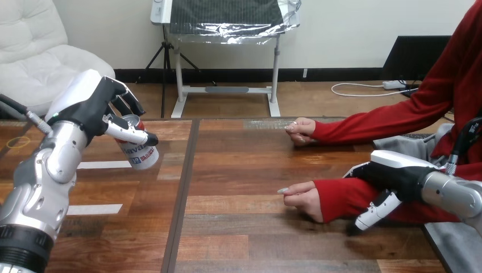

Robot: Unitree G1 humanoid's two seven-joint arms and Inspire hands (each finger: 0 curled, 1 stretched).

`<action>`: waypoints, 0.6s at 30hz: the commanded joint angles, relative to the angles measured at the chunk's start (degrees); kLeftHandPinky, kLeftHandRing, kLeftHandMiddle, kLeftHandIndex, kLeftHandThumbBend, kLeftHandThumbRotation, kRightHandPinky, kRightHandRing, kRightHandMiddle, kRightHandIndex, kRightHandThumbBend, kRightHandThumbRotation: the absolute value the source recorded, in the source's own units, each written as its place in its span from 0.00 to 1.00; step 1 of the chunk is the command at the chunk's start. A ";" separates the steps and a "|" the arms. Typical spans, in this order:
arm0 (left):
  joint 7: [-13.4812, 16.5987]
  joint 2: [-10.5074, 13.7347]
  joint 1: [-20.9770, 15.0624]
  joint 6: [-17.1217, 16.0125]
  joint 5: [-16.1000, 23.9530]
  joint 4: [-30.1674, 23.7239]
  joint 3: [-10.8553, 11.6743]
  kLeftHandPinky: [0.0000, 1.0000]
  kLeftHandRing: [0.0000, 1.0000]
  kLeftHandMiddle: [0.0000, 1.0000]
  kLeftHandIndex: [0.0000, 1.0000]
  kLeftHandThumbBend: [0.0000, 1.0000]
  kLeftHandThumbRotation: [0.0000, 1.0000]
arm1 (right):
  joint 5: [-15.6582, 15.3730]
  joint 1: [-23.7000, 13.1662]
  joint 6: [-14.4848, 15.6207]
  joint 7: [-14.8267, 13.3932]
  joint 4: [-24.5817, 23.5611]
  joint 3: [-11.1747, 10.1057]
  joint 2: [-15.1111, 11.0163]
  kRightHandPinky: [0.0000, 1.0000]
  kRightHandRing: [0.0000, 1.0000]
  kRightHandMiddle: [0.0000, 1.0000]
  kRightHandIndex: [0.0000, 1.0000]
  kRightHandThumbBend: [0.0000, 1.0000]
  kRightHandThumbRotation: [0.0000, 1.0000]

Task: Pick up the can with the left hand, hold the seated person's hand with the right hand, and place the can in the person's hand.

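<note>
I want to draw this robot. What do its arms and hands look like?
The left arm and right arm are shiny silver metal with rounded, chunky parts. The left hand and right hand are black, with smooth white shells on their backs. Their fingers are jointed, black and white, with black tips.

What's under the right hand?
The person's red-sleeved forearm, just behind the person's hand nearer the robot. The right hand lies over it, thumb curled down the near side; its far-side fingers are hidden by the sleeve.
</note>
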 commanded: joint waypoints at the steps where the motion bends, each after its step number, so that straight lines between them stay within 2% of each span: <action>1: 0.59 1.13 -3.31 -0.81 -0.68 -2.08 1.66 0.32 0.38 0.44 0.45 0.77 0.00 | -0.20 -2.32 -0.86 -1.93 -0.74 0.63 -0.45 0.60 0.69 0.74 0.73 1.00 0.16; 3: 0.49 1.20 -3.28 -1.06 -0.80 -2.04 1.71 0.31 0.38 0.44 0.45 0.77 0.00 | -0.35 -2.45 -0.21 -2.18 -0.66 0.85 -0.26 0.59 0.68 0.73 0.72 1.00 0.15; 7: 0.40 1.19 -3.23 -0.75 -0.90 -2.23 1.82 0.31 0.37 0.44 0.45 0.76 0.00 | -0.60 -2.29 -1.46 -4.04 -0.40 1.22 -0.25 0.57 0.65 0.70 0.69 1.00 0.11; 10: 0.29 1.29 -3.48 -0.74 -0.80 -1.79 1.66 0.31 0.37 0.44 0.45 0.76 0.00 | -0.55 -2.74 -0.97 -3.13 -0.28 1.50 -0.06 0.56 0.63 0.68 0.67 1.00 0.07; 18: 0.31 1.24 -3.43 -0.40 -0.78 -2.05 1.76 0.31 0.38 0.44 0.45 0.76 0.00 | -1.06 -3.19 -0.11 -3.40 -0.16 1.97 0.32 0.52 0.58 0.62 0.62 1.00 0.01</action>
